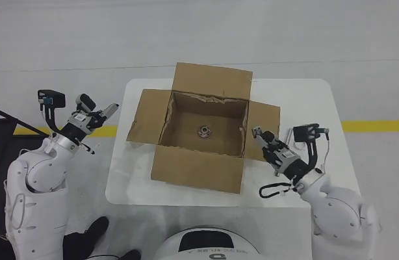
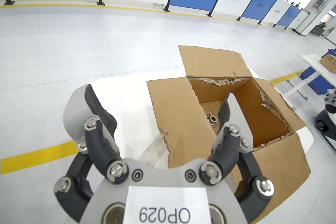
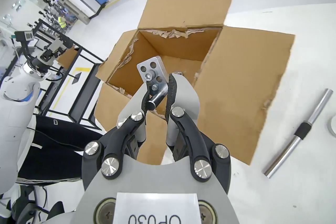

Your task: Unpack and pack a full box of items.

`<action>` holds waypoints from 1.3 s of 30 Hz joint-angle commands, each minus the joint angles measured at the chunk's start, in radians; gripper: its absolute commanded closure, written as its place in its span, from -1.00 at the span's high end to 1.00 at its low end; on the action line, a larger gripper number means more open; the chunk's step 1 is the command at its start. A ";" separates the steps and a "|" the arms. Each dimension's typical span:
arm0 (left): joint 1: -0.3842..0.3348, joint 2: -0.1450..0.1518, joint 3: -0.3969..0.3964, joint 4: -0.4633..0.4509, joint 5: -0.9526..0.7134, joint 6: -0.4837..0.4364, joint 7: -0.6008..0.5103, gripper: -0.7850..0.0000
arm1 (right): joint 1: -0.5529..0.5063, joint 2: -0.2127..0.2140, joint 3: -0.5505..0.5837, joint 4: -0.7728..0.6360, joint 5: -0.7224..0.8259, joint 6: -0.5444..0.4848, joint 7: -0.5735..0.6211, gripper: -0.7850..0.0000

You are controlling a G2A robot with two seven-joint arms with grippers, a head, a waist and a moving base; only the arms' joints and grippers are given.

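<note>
Left pincer [image 2: 160, 96]: is hanging off the left edge of the table [image 1: 297, 97], fingers spread wide, gripping nothing and pointing toward the box.
Box [image 1: 196, 170]: is sitting mid-table with all four flaps folded outward.
Part [image 1: 204, 131]: is lying alone near the middle of the box floor; small, round, metal.
Right pincer [image 3: 158, 93]: is hovering over the box's right flap, closed narrow around a bracket.
Bracket [image 3: 151, 70]: is sticking out past the fingertips, its drilled plate and long axis aiming at the opening.
Rod [image 3: 302, 130]: is lying on the table just right of that flap.
Key relation: the opening is lying to the right pincer's left, just across the flap, so the right arm is likely the nearer one for a drop-in.
</note>
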 commanded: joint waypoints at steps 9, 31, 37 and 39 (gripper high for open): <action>0.000 0.000 0.000 0.000 0.000 0.000 -0.001 1.00 | 0.392 -0.025 -0.471 0.278 -0.503 0.479 0.287 -1.00; 0.000 0.000 0.000 0.000 0.000 0.000 -0.001 1.00 | 0.799 -0.172 -0.642 0.989 -0.785 0.938 0.247 -0.99; 0.000 0.000 0.000 0.000 0.000 0.000 -0.001 1.00 | 0.838 -0.237 -0.603 1.131 -0.857 0.943 0.242 -0.29; 0.000 0.000 0.000 0.000 0.000 0.000 -0.001 1.00 | 0.845 -0.256 -0.595 1.170 -0.905 0.941 0.244 -0.23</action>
